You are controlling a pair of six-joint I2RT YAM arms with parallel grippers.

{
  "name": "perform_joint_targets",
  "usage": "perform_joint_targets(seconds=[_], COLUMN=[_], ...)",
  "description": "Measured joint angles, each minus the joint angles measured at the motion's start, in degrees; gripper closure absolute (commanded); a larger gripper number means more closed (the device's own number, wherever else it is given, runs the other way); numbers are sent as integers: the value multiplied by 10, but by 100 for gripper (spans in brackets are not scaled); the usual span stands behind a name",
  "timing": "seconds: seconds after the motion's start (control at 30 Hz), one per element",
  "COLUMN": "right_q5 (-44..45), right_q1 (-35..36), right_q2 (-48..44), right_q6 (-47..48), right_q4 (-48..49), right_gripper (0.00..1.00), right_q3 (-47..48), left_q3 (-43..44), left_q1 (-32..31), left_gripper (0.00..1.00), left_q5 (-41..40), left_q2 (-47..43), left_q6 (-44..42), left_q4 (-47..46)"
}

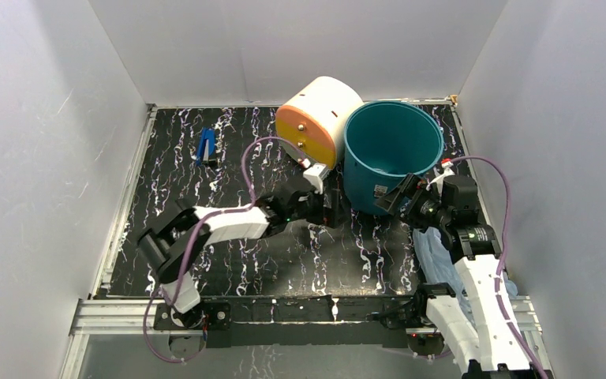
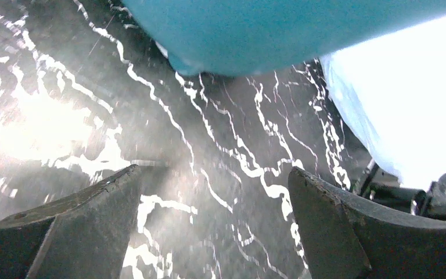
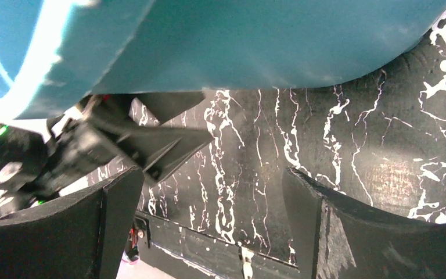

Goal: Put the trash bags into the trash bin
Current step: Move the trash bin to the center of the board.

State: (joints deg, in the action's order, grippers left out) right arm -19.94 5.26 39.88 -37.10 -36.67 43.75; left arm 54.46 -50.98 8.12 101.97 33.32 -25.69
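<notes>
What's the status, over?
Left gripper, right gripper: open, empty. Bag on table, outside bin. Drum beside bin, path clear.

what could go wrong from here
The left gripper and right gripper, both open and empty, are beside the bin: a nudge could tip it against the drum. The bag lies under the right arm by the near edge of the table; the arm might drag it off.

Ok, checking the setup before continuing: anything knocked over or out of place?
No. The cream-and-orange drum stands upright beside the upright trash bin; the trash bag sits crumpled under the right arm.
</notes>
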Motion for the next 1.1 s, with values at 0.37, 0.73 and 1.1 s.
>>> perform_joint_targets(seconds=[0.37, 0.73, 1.1], right_q5=[62, 399, 664], right_q1=[78, 378, 381], right_q2=[17, 96, 109], right_q6=[-18, -147, -229], right_q4=[50, 133, 193], right_gripper=[3, 1, 1], right_q3=[-43, -60, -107], left_q3=[-141, -177, -203], left_q1=[1, 6, 6], left_gripper=[5, 5, 5], left_q5=[-149, -227, -240], left_q2=[-280, -338, -398], left_q6=[-16, 4, 28], left_q4=[122, 214, 247])
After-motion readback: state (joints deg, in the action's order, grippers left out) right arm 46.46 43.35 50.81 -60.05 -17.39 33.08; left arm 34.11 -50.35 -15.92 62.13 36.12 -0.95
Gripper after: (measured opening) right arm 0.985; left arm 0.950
